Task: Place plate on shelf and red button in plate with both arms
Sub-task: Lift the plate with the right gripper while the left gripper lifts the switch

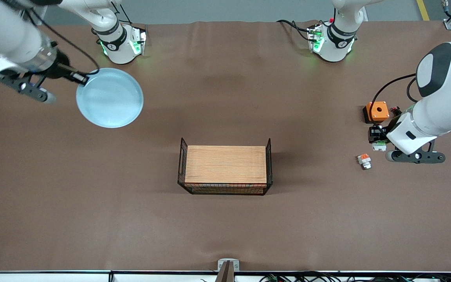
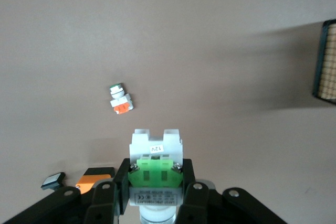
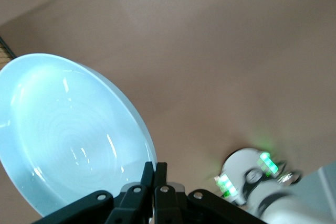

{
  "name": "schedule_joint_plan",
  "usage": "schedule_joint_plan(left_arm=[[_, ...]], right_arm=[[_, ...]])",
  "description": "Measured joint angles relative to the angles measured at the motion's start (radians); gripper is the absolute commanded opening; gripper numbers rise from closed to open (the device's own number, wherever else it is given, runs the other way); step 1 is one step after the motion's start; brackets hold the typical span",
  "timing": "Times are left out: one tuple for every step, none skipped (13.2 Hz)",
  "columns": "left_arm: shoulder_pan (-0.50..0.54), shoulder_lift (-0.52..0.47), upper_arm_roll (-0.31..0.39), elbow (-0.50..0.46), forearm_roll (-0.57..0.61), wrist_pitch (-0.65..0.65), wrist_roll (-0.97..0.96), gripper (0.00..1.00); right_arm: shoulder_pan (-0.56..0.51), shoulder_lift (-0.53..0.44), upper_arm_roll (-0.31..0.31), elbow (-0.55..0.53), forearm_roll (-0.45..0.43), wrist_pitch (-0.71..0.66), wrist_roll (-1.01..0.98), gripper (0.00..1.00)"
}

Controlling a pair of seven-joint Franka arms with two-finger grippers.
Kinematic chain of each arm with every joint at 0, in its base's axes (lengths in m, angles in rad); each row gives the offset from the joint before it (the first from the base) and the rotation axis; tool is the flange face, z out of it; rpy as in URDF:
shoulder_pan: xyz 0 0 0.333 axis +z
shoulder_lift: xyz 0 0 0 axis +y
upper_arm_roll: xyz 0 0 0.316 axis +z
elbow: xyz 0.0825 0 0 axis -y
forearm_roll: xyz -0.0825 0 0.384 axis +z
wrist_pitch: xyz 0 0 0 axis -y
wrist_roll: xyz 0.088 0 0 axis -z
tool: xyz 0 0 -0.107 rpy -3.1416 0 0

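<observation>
The pale light-blue plate is held above the table at the right arm's end, near the right arm's base. My right gripper is shut on its rim; the right wrist view shows the plate with the gripper pinching its edge. My left gripper is shut on the red button, a white unit with a green tab, at the left arm's end of the table. In the left wrist view the button sits between the fingers of the gripper; its reddish cap is hidden.
A wire basket with a wooden bottom stands mid-table. An orange square box with a hole sits beside the left gripper. A similar white piece with an orange tab lies nearer the front camera and also shows in the left wrist view.
</observation>
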Motion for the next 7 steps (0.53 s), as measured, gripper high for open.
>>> schedule_joint_plan(left_arm=[[0.000,0.000,-0.013,0.010,0.000,-0.005,-0.022,0.00],[0.000,0.000,-0.027,0.017,0.000,-0.010,-0.046,0.00],[0.000,0.000,-0.040,0.020,0.000,-0.011,-0.071,0.00],[-0.001,0.000,-0.053,0.021,0.000,-0.011,-0.097,0.00],[-0.001,0.000,-0.065,0.023,0.000,-0.011,-0.123,0.00],[-0.001,0.000,-0.076,0.028,0.000,-0.012,-0.148,0.00],[-0.001,0.000,-0.088,0.034,0.000,-0.015,-0.175,0.00]], right_arm=[[0.059,0.001,0.001,0.014,0.009,0.003,0.131,0.00],[0.114,0.002,0.002,0.024,0.026,0.015,0.257,0.00],[0.160,0.003,0.002,0.030,0.049,0.042,0.372,0.00],[0.198,0.005,0.002,0.031,0.071,0.077,0.486,0.00],[0.232,0.010,0.002,0.033,0.090,0.119,0.599,0.00],[0.266,0.022,0.001,0.036,0.103,0.166,0.711,0.00],[0.300,0.041,0.001,0.040,0.111,0.220,0.816,0.00]])
